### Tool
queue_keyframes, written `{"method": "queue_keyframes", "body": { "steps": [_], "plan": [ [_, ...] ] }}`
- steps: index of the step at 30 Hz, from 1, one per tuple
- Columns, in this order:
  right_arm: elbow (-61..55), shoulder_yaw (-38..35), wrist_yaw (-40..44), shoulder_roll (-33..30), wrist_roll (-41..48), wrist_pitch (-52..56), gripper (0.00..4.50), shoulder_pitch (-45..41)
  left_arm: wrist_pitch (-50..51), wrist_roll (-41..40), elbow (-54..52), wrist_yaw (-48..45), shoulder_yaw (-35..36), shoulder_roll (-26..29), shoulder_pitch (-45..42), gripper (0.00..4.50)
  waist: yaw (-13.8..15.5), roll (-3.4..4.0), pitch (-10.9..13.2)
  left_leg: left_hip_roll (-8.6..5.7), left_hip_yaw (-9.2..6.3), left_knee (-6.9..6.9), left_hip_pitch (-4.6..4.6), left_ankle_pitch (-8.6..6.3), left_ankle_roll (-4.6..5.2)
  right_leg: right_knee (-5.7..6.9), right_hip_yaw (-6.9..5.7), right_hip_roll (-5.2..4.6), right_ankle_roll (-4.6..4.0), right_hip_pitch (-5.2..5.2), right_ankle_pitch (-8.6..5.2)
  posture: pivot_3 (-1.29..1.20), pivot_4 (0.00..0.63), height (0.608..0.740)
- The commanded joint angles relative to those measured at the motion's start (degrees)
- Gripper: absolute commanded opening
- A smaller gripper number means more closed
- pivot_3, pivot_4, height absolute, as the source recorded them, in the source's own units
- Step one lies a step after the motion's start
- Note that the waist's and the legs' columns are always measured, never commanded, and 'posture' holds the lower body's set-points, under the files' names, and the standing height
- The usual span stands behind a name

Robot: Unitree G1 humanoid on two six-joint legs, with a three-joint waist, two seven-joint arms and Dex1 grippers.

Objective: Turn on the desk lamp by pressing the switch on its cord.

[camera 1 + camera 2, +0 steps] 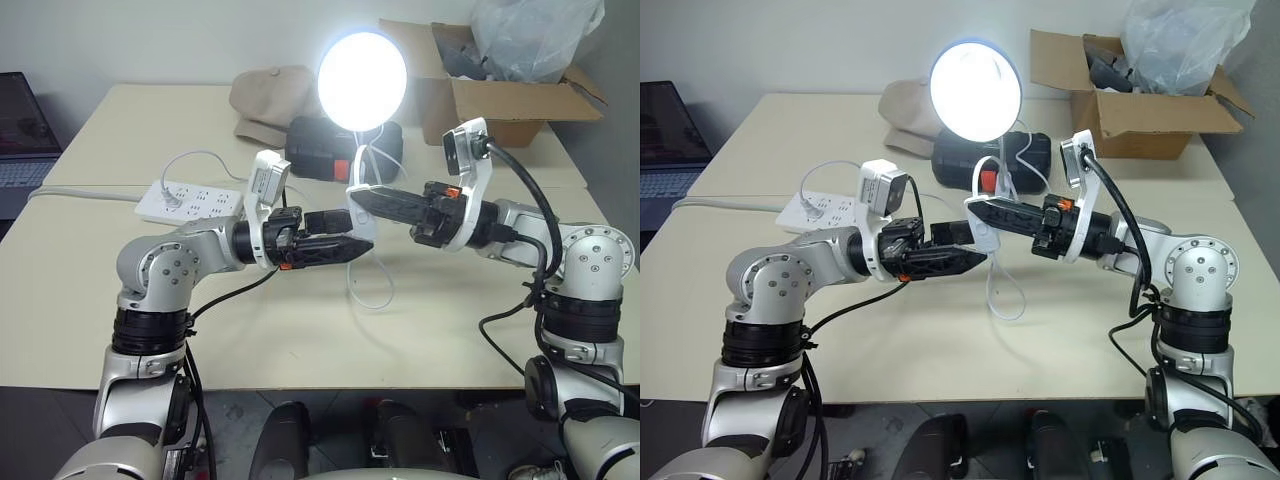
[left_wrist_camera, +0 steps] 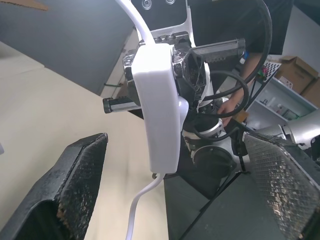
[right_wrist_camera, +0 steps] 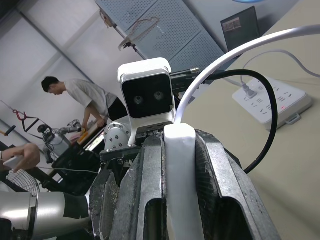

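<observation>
The counter [image 1: 300, 330] carries a box [image 1: 500, 95], a cap [image 1: 268, 95], a power strip [image 1: 190, 200] and the lamp [image 1: 362, 80], which stands just beyond both pincers and is glowing, so the press looks done. The right pincer [image 1: 365, 200] is clamped shut on the switch [image 2: 157, 100], holding it up off the counter with the cord [image 1: 365, 290] looping down below it. The left pincer [image 1: 355, 247] is wide open and empty, its fingers [image 2: 80, 185] either side of the switch, not touching. To finish well, draw the left pincer straight back clear of the switch, then lower the switch gently without tugging the cord.
</observation>
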Motion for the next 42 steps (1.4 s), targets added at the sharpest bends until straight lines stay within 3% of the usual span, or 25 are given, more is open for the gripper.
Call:
{"method": "queue_keyframes", "body": {
  "steps": [1, 8, 14, 21, 31, 33, 42],
  "plan": [
    [-1.34, -0.79, -2.19, 0.12, 2.16, -1.50, 0.41, -1.74, -0.22, -1.15, -3.28, -0.32, 1.00, 1.45, 0.76, 4.50, -0.02, 0.00, 0.00, 0.00, 0.00, 0.00, 0.00, 0.00, 0.00, 0.00, 0.00, 0.00, 0.00, 0.00, 0.00, 0.00, 0.150, 0.740],
    [3.84, -0.29, -3.34, -0.86, -3.54, -3.13, 0.41, -2.01, 0.60, -1.92, -9.21, -0.97, 2.31, 7.37, 5.66, 4.50, -0.05, 0.00, 0.00, 0.01, 0.01, 0.00, 0.00, 0.00, 0.00, 0.00, 0.01, 0.00, 0.00, 0.00, 0.00, 0.00, 0.150, 0.740],
    [10.05, 5.34, -4.03, -0.07, -20.17, -10.00, 0.41, 0.99, 0.26, -2.15, -13.65, -1.20, 3.40, 12.58, 10.20, 4.50, 0.01, -0.03, -0.02, 0.01, 0.00, -0.01, 0.00, 0.00, 0.00, -0.02, 0.01, 0.00, 0.01, 0.00, -0.01, 0.00, 0.150, 0.740],
    [16.65, 8.65, -3.77, 3.39, -31.60, -14.68, 0.41, 0.60, 0.19, -3.19, -18.74, -1.04, 4.37, 16.41, 13.51, 4.50, -0.06, -0.03, -0.02, 0.02, 0.00, -0.02, -0.02, 0.00, 0.00, -0.03, 0.01, 0.00, 0.01, -0.03, -0.01, 0.00, 0.150, 0.740],
    [21.97, 8.09, -3.01, 5.81, -40.24, -15.75, 0.41, -0.65, -0.23, -4.54, -22.51, 0.55, 4.47, 18.17, 16.74, 4.50, 0.12, -0.03, -0.02, 0.02, 0.00, -0.02, -0.01, 0.00, -0.01, -0.02, 0.01, 0.00, 0.00, -0.02, 0.00, 0.00, 0.150, 0.740],
    [22.14, 7.59, -2.76, 6.13, -41.23, -15.69, 1.15, -0.80, -0.32, -4.61, -22.65, 0.70, 4.44, 18.30, 16.96, 4.50, 0.15, -0.03, -0.02, 0.02, 0.00, -0.02, -0.01, 0.00, -0.01, -0.02, 0.01, 0.00, 0.00, -0.02, 0.00, 0.00, 0.150, 0.740],
    [17.32, 5.20, -0.39, 5.44, -41.58, -13.59, 3.23, -0.59, -1.43, -3.68, -22.15, 0.52, 3.90, 18.83, 17.10, 4.50, 0.12, -0.03, -0.02, 0.03, 0.01, -0.02, -0.01, 0.00, -0.01, -0.02, 0.01, 0.00, 0.00, -0.03, 0.00, 0.00, 0.150, 0.740]
  ]
}}
